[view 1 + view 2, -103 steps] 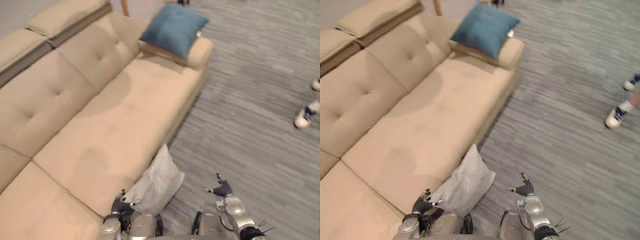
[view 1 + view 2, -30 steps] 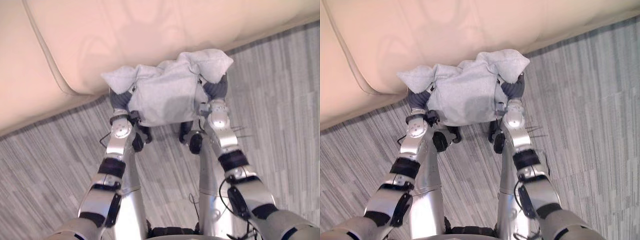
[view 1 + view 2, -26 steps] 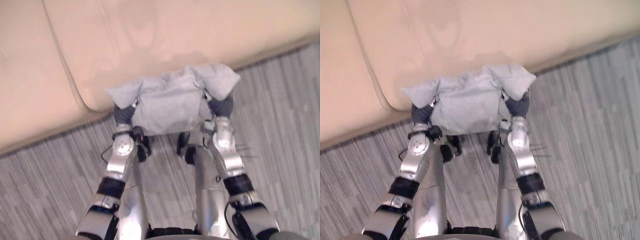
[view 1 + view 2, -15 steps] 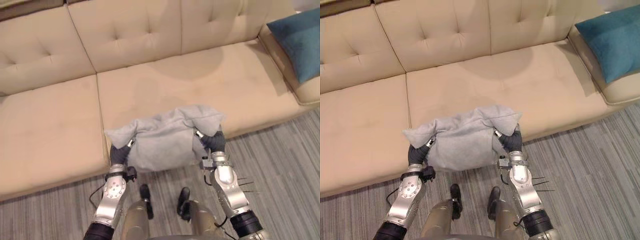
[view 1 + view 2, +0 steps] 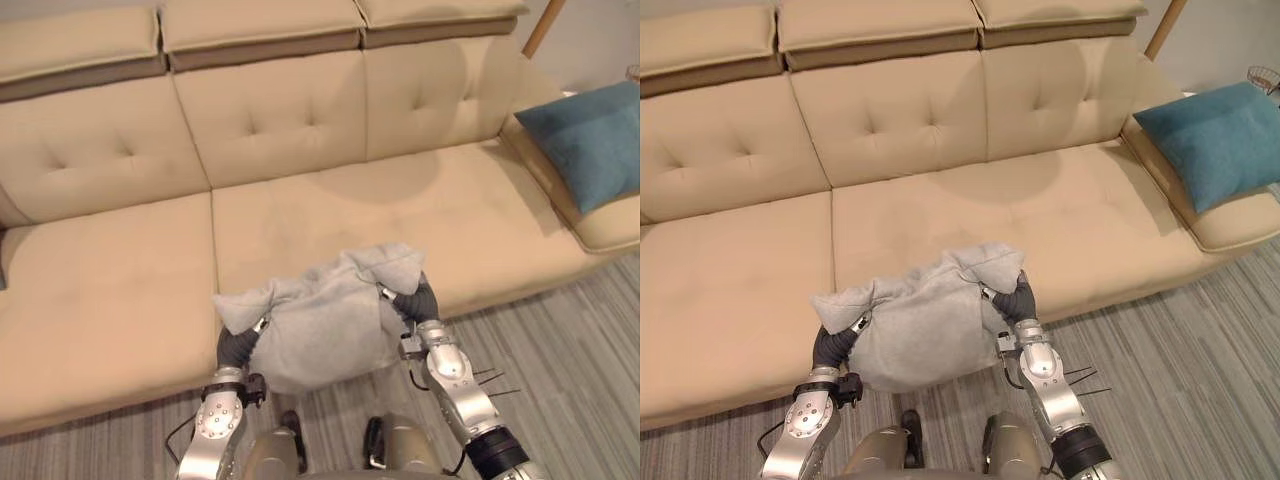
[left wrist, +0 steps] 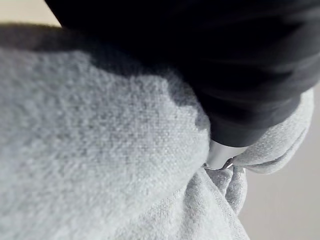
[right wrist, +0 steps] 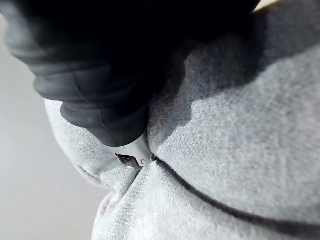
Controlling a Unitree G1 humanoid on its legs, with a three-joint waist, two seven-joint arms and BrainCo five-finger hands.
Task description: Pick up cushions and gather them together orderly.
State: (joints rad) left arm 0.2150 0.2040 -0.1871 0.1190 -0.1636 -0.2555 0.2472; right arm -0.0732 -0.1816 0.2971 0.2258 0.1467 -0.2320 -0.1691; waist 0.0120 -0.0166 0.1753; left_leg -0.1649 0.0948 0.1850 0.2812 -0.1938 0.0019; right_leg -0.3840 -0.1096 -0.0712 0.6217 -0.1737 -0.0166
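A light grey cushion (image 5: pixel 320 330) hangs in front of the seat edge of the beige sofa (image 5: pixel 110 270), held up between my two hands. My left hand (image 5: pixel 238 345) grips its left end and my right hand (image 5: pixel 418 300) its right end, with the cloth bunched over both. In the left wrist view a silver finger (image 6: pixel 220 156) sinks into a fold of the grey cushion (image 6: pixel 100 165). The right wrist view shows the same with my right hand (image 7: pixel 132 152). A blue cushion (image 5: pixel 585 140) lies tilted on the sofa's right armrest.
The sofa's long seat (image 5: pixel 1060 215) stretches from left to right behind the grey cushion, with tufted backrests above. A wooden pole (image 5: pixel 541 25) stands beyond the sofa's right end. Grey striped floor (image 5: pixel 580 350) runs along the sofa's front.
The camera has turned left to face the sofa. The grey cushion, earlier leaning on the sofa's base, is gripped by both hands and has risen to seat height.
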